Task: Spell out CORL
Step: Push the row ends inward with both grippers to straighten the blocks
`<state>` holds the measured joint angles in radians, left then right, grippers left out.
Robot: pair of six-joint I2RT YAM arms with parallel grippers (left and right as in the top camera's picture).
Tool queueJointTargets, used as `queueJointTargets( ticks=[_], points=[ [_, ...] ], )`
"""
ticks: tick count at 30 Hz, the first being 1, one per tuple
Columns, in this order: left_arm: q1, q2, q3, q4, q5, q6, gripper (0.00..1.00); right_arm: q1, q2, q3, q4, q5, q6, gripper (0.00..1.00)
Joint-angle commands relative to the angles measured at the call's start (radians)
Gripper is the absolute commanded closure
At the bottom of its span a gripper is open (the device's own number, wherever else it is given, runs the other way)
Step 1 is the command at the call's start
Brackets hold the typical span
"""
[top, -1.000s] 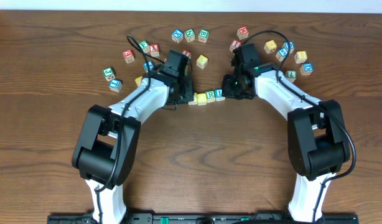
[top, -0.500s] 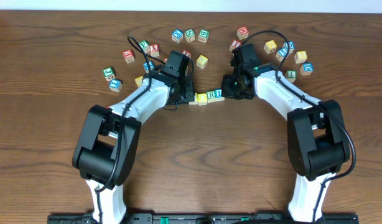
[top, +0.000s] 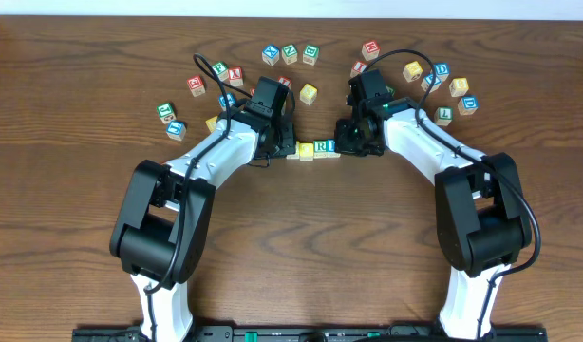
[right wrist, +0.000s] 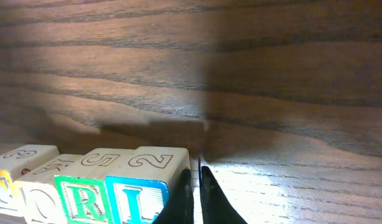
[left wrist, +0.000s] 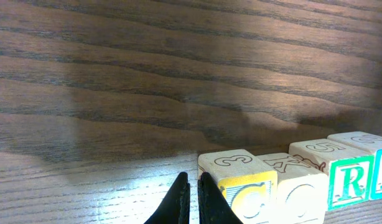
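Wood table, ctr of overhead frame: CORL cubes in a touching row. Left gripper closed, empty, just beside C; right gripper closed, empty, just beside L.

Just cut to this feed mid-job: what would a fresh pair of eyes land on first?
First, the row of four cubes at mid-table, its front faces reading C, O, R, L in the wrist views. The left claw, shut, stands close beside the C end, and the right claw, also shut, stands beside the L end, so the two bracket the row. Behind the arms, loose cubes lie scattered in an arc along the far side.
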<state>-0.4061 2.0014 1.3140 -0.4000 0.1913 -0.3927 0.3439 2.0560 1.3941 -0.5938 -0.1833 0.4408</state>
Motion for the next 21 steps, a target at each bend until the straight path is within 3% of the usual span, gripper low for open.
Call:
queueJointTargets(
  ticks=[1,13,21],
  points=[
    [0.001,0.021,-0.005,0.003,-0.011,-0.001,0.92,0.008,0.013,0.005,0.0,-0.01,0.016,0.98],
    [0.018,-0.04,-0.005,-0.01,-0.02,0.041,0.92,-0.044,-0.002,0.041,-0.013,-0.011,-0.002,0.98],
    [0.048,-0.116,-0.005,-0.032,-0.023,0.082,0.93,-0.052,-0.101,0.046,-0.019,-0.014,-0.039,0.97]
  ],
)
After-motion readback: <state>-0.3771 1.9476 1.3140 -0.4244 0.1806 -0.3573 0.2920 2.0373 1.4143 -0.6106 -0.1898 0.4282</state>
